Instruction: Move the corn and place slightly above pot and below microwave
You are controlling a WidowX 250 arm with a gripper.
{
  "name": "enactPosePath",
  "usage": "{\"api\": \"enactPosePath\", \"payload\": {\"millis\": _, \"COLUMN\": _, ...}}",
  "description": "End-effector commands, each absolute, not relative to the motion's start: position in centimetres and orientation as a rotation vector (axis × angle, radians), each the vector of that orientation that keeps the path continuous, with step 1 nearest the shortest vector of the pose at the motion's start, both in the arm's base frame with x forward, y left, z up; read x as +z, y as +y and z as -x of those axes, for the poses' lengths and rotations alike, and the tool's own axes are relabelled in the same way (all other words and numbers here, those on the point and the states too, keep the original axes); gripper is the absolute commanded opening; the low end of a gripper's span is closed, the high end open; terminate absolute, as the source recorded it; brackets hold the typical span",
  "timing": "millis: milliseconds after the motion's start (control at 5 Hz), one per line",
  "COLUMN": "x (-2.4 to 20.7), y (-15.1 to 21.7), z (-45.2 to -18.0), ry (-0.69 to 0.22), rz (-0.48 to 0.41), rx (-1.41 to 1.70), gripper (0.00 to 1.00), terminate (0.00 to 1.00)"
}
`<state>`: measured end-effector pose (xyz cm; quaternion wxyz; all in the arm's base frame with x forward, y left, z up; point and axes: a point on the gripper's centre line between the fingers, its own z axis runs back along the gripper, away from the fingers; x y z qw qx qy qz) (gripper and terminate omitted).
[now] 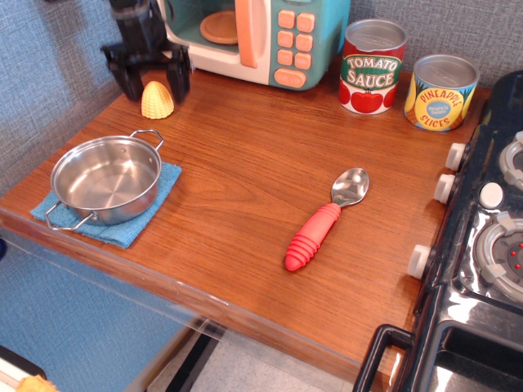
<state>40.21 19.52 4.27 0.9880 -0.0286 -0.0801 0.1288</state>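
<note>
The pale-yellow ridged corn (157, 100) stands upright on the wooden table, beyond the pot and in front of the microwave. The pot (106, 179), a shallow steel pan with two wire handles, sits on a blue cloth (149, 211) at the left front. The teal microwave (270, 37) with salmon buttons stands at the back, its door shut. My gripper (152, 75) hangs just above the corn with its black fingers (178, 77) spread wide on either side. It holds nothing.
A red-handled spoon (323, 220) lies mid-table. A tomato sauce can (372, 67) and a pineapple slices can (441, 92) stand at the back right. A black toy stove (490, 245) fills the right edge. A blue wall runs along the left.
</note>
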Motion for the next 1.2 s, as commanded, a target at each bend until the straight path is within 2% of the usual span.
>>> {"api": "enactPosePath", "payload": {"millis": 0, "x": 14.1, "y": 16.5, "z": -38.4, "ry": -0.324, "rz": -0.049, "rx": 0.183, "gripper": 1.00, "terminate": 0.00}}
{"api": "enactPosePath", "payload": {"millis": 400, "x": 11.9, "y": 12.4, "z": -35.2, "ry": -0.269, "rz": -0.028, "rx": 0.032, "gripper": 1.00, "terminate": 0.00}}
{"api": "enactPosePath", "payload": {"millis": 800, "x": 10.4, "y": 12.4, "z": -35.1, "ry": -0.211, "rz": -0.077, "rx": -0.102, "gripper": 1.00, "terminate": 0.00}}
{"api": "enactPosePath", "payload": {"millis": 1000, "x": 10.4, "y": 12.4, "z": -35.1, "ry": -0.211, "rz": -0.077, "rx": -0.102, "gripper": 1.00, "terminate": 0.00}}
